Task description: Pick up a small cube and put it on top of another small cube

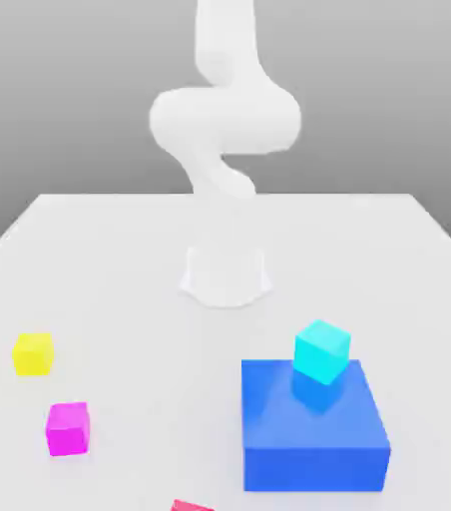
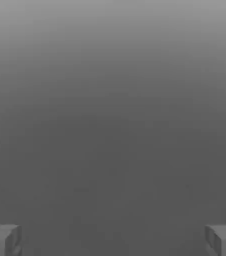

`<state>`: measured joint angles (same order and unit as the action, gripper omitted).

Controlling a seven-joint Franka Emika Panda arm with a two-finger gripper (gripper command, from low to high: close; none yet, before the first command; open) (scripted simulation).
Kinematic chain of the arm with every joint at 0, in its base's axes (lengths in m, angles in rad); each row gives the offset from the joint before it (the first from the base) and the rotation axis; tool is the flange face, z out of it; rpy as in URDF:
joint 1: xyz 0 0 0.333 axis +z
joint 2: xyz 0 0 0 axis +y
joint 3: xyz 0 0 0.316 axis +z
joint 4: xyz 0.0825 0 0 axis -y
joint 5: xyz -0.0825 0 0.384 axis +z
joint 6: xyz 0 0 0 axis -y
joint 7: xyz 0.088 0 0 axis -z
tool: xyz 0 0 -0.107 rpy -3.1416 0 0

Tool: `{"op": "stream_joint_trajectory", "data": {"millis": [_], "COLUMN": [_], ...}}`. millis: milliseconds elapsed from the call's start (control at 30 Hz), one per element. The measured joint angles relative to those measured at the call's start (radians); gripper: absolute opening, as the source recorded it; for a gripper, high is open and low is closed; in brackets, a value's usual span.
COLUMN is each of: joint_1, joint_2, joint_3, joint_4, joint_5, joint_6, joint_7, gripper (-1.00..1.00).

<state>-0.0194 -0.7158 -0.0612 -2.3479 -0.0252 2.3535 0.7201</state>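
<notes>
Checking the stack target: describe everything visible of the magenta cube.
The magenta cube is small, plain, hot pink and matte, with sharp edges. It sits flat and upright on the white table, near the front on the exterior view's left, just in front of the yellow cube and apart from it. Nothing rests on it or grips it.

No readable text, label, number or sign anywhere

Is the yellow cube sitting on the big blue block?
No, the yellow cube sits on the table; the cyan cube is on the blue block.
</notes>
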Motion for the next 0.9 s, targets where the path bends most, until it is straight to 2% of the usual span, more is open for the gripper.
{"op": "stream_joint_trajectory", "data": {"millis": [200,400,533,633,733,900], "joint_1": [-0.046,-0.093,-0.126,-0.169,-0.267,-0.489], "joint_2": [0.218,0.426,0.575,0.698,0.822,1.006], "joint_3": [-0.187,-0.381,-0.501,-0.563,-0.509,-0.232], "joint_4": [-0.123,-0.241,-0.32,-0.379,-0.409,-0.366], "joint_5": [-0.053,-0.057,-0.007,0.086,0.24,0.52], "joint_6": [0.141,0.275,0.367,0.434,0.5,0.622], "joint_7": [-0.22,-0.465,-0.665,-0.855,-1.052,-1.278], "gripper": [0.0,0.0,0.0,0.0,0.0,0.0]}}
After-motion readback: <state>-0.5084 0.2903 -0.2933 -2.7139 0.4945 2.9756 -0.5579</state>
